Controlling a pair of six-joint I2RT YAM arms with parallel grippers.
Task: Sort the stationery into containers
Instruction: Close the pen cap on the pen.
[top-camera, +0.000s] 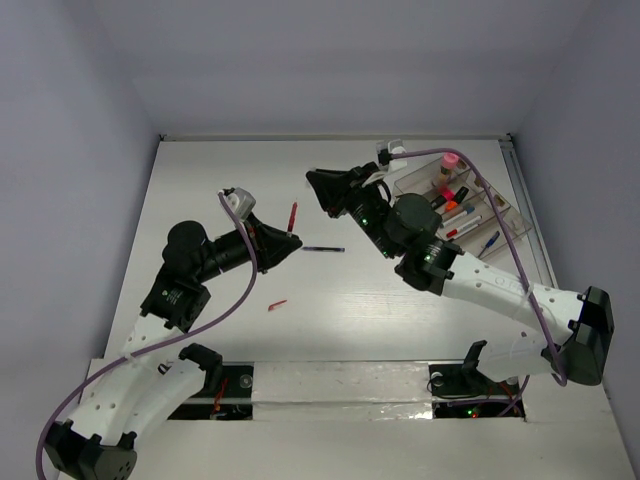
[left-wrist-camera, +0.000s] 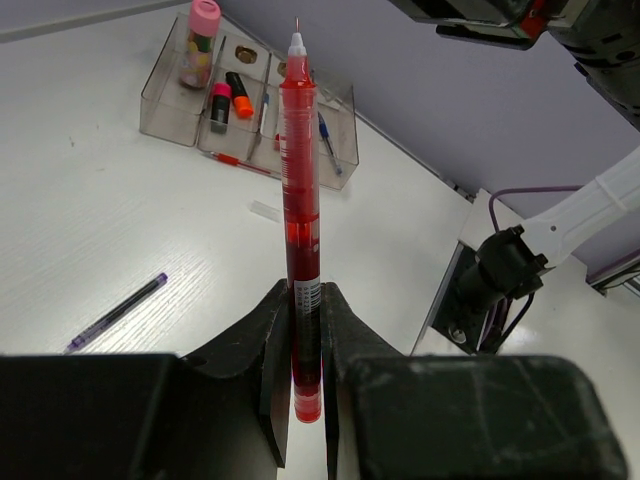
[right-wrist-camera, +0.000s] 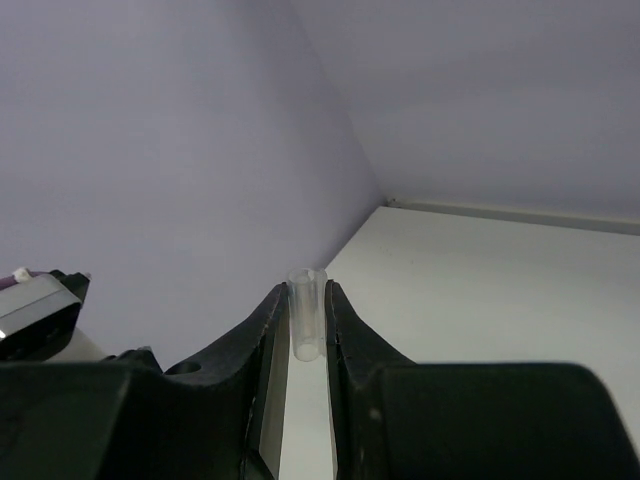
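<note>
Closest to the arm bases, a small red piece (top-camera: 277, 303) sits on the table, well left of the clear tray (left-wrist-camera: 158, 105). A little further out a dark pen (top-camera: 323, 248) lies flat, also left of the tray. The left gripper (top-camera: 290, 238) is clamped on a red pen (top-camera: 292, 215), with the tip sticking out past its fingers. Beyond that, nearer the tray, the right gripper (top-camera: 318, 182) is pinching a little clear tube (right-wrist-camera: 307, 318). The tray holds an orange marker (left-wrist-camera: 240, 95), and a pink-capped bottle (top-camera: 451, 160) is in its far end.
</note>
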